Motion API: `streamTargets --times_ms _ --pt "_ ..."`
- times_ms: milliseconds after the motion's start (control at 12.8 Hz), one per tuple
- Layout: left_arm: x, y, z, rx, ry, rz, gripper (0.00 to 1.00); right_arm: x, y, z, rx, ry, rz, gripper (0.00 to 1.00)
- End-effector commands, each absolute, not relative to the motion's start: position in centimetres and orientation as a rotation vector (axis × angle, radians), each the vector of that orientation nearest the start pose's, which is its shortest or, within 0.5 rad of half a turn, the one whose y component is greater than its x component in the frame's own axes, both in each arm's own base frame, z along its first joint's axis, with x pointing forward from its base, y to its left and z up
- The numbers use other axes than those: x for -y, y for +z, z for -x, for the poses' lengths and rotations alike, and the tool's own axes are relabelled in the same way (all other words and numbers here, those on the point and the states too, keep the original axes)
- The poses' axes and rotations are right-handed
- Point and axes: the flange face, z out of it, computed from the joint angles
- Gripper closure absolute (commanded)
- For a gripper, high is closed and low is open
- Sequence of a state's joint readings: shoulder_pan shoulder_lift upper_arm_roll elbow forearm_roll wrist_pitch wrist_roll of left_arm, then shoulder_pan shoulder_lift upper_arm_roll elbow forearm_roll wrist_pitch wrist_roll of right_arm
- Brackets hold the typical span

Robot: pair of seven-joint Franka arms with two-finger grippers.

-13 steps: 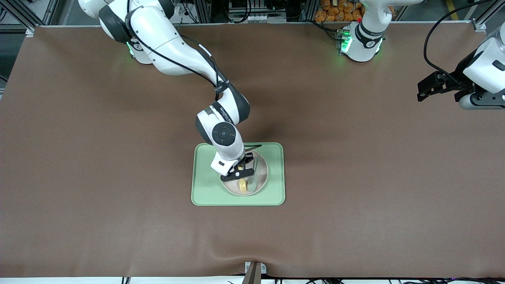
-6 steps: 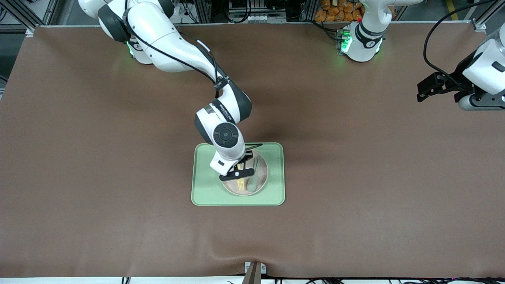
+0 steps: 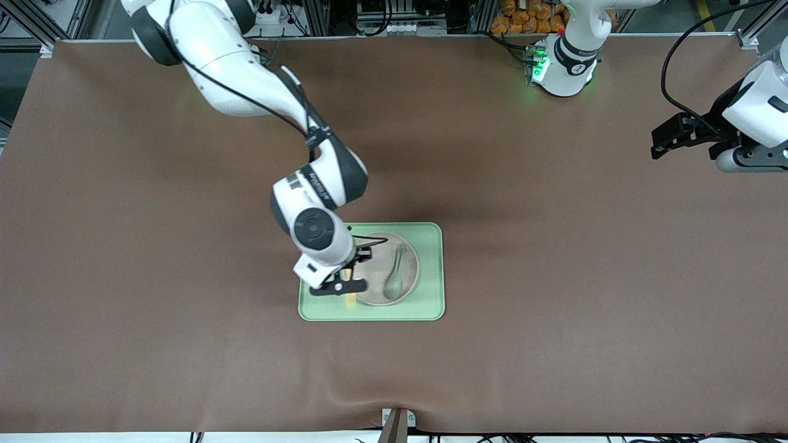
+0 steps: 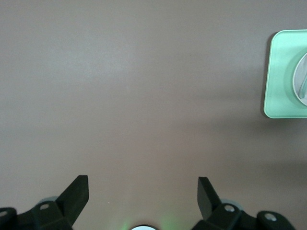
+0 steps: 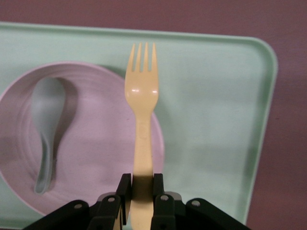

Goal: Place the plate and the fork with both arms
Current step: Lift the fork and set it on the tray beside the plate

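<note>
The right gripper (image 3: 338,287) hung low over the green tray (image 3: 431,271), at the plate's edge on the side toward the right arm's end of the table. Its fingers were squeezed tight on the handle of the fork (image 5: 141,120). The fork was small and pale yellow, made of smooth plastic that shone a little, with four short tines and a flat handle. It stuck straight out from the gripper, up in the air, with its tines out over the bare tray just past the plate's rim. The plate (image 3: 374,295) was small, round and pale, with a low rim and faint rings inside, and it sat on the tray. A grey-green spoon (image 3: 394,277) lay in the plate. The left gripper (image 4: 143,201) waited up in the air over the brown table (image 3: 585,246) near the left arm's end, well apart from the tray. Its fingers were spread wide and it held nothing.
</note>
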State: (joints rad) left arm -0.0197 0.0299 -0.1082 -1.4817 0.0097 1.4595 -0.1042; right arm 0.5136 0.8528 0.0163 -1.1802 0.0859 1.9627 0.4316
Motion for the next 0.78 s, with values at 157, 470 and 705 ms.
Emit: streamTargets --times_ms 157,470,705 --pt "6.7 64.2 -54.9 -0.023 0.065 3.116 0.00 -35.4 26.4 -64.4 0.096 0.201 3.132 0.96" --pt "6.7 64.2 -54.9 -0.023 0.065 3.116 0.00 -33.3 24.1 -62.5 0.110 0.133 3.128 0.96" --pt "6.7 64.2 -54.9 -0.023 0.065 3.116 0.00 -31.9 23.2 -62.1 0.133 0.084 3.109 0.96"
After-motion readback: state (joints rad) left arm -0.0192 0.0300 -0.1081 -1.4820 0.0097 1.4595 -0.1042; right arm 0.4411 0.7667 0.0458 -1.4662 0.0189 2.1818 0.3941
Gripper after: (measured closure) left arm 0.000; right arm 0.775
